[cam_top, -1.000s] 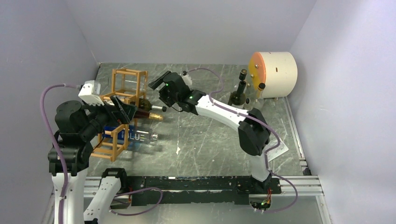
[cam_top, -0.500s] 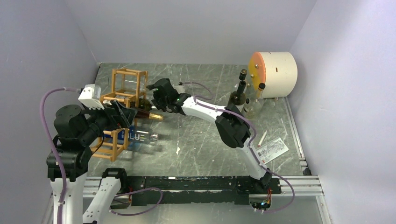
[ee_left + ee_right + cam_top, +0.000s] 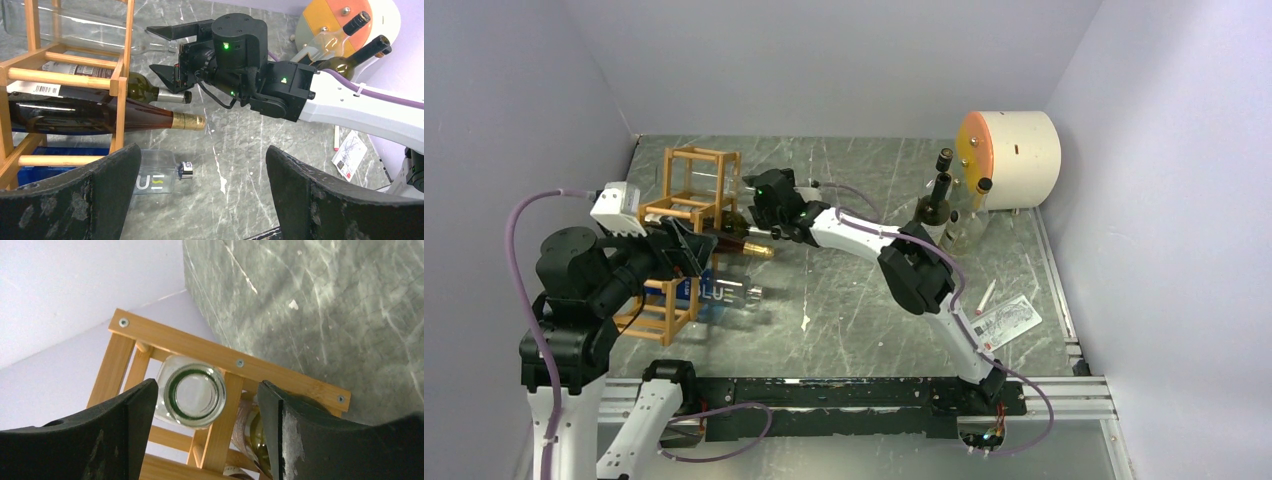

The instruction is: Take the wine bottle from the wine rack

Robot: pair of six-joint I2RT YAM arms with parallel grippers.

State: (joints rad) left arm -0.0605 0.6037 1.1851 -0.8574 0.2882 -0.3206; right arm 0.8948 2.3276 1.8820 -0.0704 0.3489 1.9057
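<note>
The right tool [image 3: 206, 385] is spread apart, with one finger on each side of the mouth of the clear wine bottle [image 3: 194, 396]. That bottle lies in the top cell of the wine rack [image 3: 280, 375]. A brown bottle [image 3: 100, 115] lies lower in the rack. The left tool [image 3: 202, 150] is spread apart too, holds nothing, and is close to the rack.

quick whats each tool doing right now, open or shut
Left tool: open, holding nothing.
Right tool: open, nothing held, facing the clear bottle mouth in the wine rack.
</note>
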